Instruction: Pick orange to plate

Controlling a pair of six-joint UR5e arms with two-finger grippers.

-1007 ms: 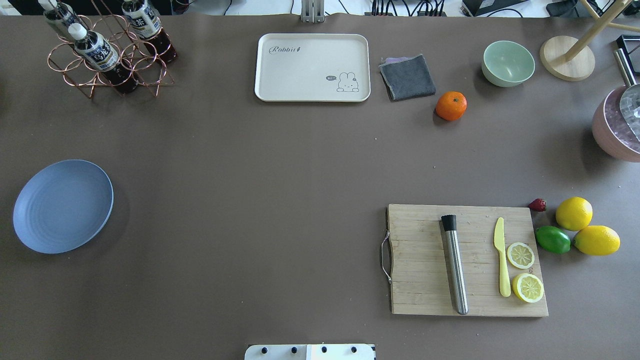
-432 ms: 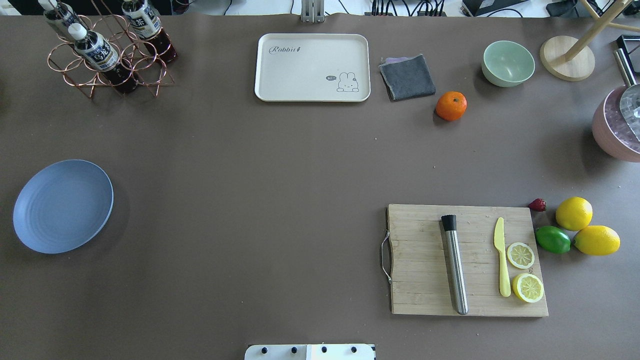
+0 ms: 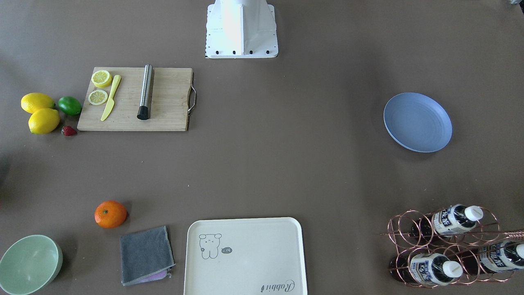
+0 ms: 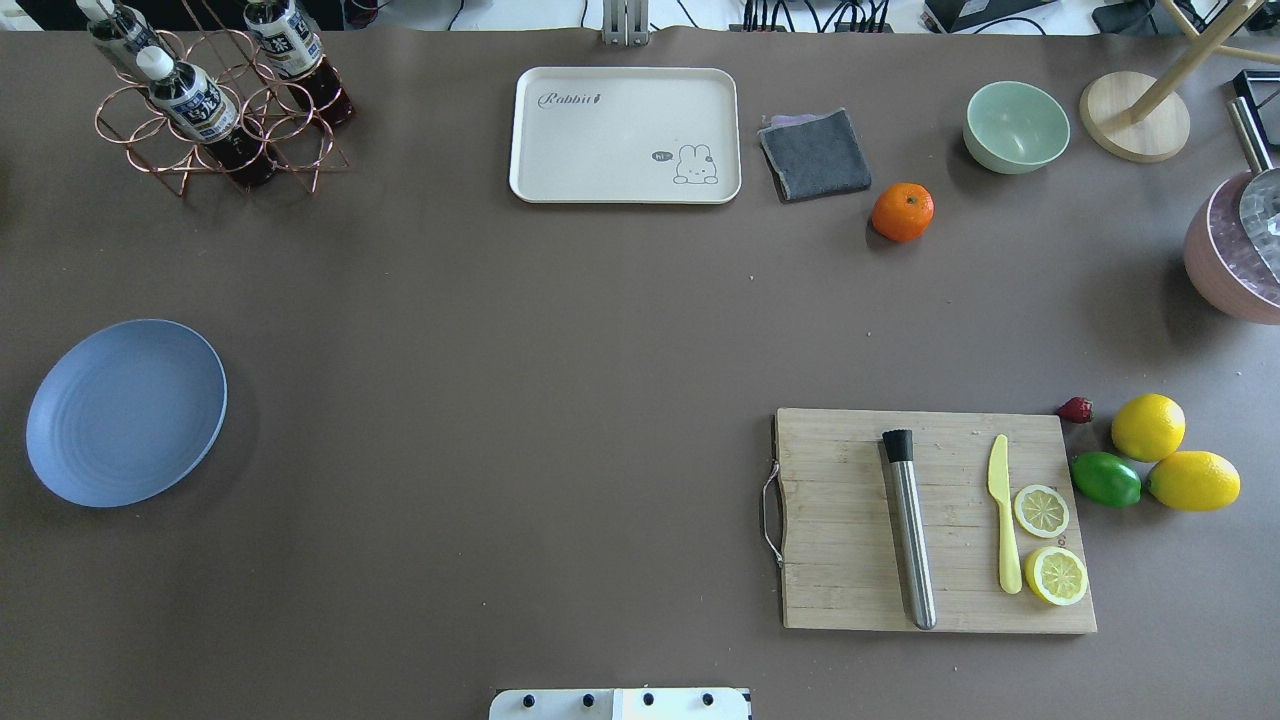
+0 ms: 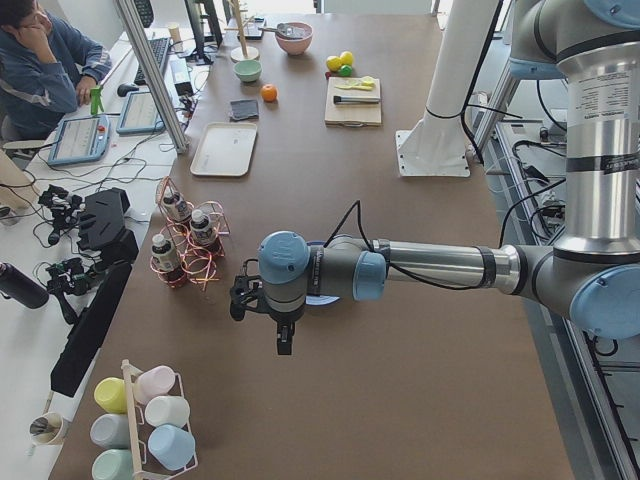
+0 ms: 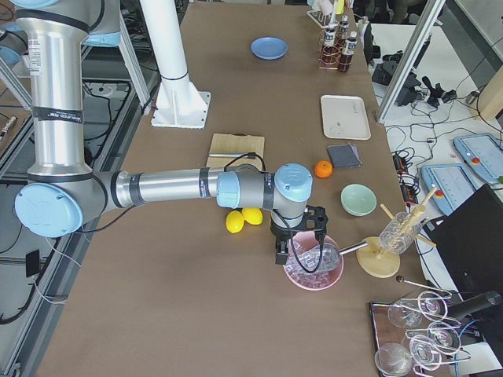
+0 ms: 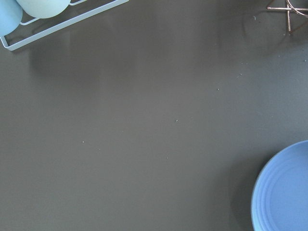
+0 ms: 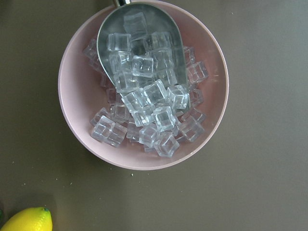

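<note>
The orange (image 4: 902, 211) lies on the brown table at the far right, just in front of a grey cloth (image 4: 815, 153); it also shows as the orange (image 3: 110, 214) and the orange (image 6: 323, 168). The light-blue plate (image 4: 126, 411) rests bare at the table's left end, its rim in the left wrist view (image 7: 284, 192). My left gripper (image 5: 284, 346) hangs beyond the left end near the plate, outside both top views. My right gripper (image 6: 280, 255) hovers over a pink bowl of ice (image 8: 143, 86), well short of the orange. I cannot tell whether either is open or shut.
A cutting board (image 4: 840, 520) carries a steel muddler, a yellow knife and lemon slices. Two lemons (image 4: 1147, 427), a lime (image 4: 1106, 479) and a strawberry sit beside it. A green bowl (image 4: 1016, 126), cream tray (image 4: 625, 135) and bottle rack (image 4: 215, 100) line the far edge.
</note>
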